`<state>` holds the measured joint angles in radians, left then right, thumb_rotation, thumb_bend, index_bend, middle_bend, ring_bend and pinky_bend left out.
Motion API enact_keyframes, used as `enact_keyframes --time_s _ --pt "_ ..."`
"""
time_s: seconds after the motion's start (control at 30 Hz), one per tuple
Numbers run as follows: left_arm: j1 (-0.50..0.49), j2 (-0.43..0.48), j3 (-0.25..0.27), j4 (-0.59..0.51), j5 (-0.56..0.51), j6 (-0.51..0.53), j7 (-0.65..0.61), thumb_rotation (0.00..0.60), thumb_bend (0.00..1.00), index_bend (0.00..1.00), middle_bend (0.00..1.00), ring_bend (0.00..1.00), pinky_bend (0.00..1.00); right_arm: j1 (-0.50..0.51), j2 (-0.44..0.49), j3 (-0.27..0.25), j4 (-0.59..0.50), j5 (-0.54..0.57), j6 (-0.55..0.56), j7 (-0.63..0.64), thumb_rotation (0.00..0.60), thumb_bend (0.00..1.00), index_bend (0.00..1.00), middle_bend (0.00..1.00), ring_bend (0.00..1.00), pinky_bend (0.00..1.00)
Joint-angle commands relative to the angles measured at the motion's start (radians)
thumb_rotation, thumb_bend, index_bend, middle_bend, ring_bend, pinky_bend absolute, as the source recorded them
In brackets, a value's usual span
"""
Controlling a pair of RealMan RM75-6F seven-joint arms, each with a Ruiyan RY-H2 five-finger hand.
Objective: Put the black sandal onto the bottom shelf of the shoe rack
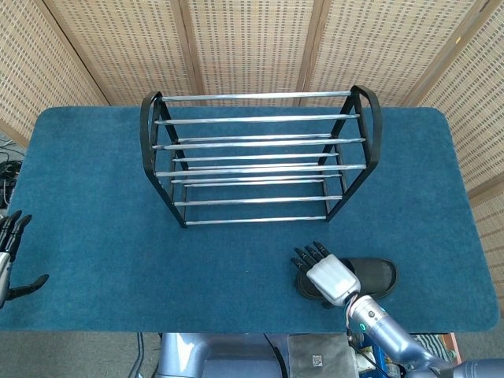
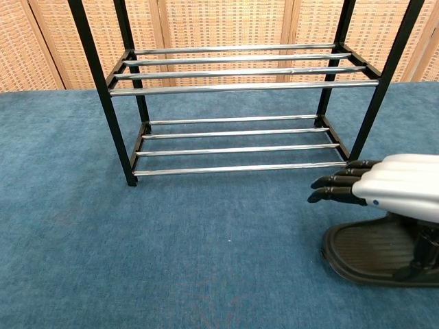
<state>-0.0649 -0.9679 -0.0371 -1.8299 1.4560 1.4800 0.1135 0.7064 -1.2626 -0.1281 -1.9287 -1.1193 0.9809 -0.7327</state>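
The black sandal (image 1: 375, 276) lies flat on the blue carpet, in front of the right end of the shoe rack (image 1: 260, 120), toe to the right. My right hand (image 1: 326, 273) hovers flat over its heel half, fingers stretched out toward the left and holding nothing. In the chest view the same right hand (image 2: 389, 184) floats just above the sandal (image 2: 363, 251), its thumb reaching down beside the strap. The rack's bottom shelf (image 2: 240, 166) of chrome rails is bare. My left hand (image 1: 6, 250) hovers at the table's far left edge, fingers spread.
The rack's black end frame (image 2: 370, 110) stands just behind my right hand. Wicker screens (image 1: 252, 39) close off the back. Blue carpet (image 1: 102, 205) covers the table on all sides of the rack.
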Motion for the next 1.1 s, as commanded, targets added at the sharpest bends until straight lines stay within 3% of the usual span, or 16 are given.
enact_keyframes --time_s 0.03,0.4,0.9,1.1 --pt "-0.001 0.000 0.001 0.001 0.002 -0.001 0.001 0.600 0.18 0.00 0.00 0.00 0.00 -0.014 -0.035 0.003 0.043 0.025 0.019 -0.032 0.600 0.00 0.00 0.00 0.00 0.00" --pt "-0.004 -0.004 0.004 0.002 0.006 -0.006 0.012 0.600 0.18 0.00 0.00 0.00 0.00 -0.032 -0.040 -0.008 0.057 0.132 0.042 -0.093 0.600 0.00 0.00 0.00 0.00 0.00" --pt "-0.007 -0.009 0.004 0.002 0.007 -0.007 0.028 0.600 0.18 0.00 0.00 0.00 0.00 -0.068 -0.094 -0.021 0.148 0.103 0.079 -0.109 0.600 0.00 0.00 0.00 0.00 0.00" --pt "-0.007 -0.009 0.004 0.001 0.006 -0.008 0.028 0.600 0.18 0.00 0.00 0.00 0.00 -0.071 -0.091 -0.033 0.135 0.127 0.065 -0.132 0.600 0.00 0.00 0.00 0.00 0.00"
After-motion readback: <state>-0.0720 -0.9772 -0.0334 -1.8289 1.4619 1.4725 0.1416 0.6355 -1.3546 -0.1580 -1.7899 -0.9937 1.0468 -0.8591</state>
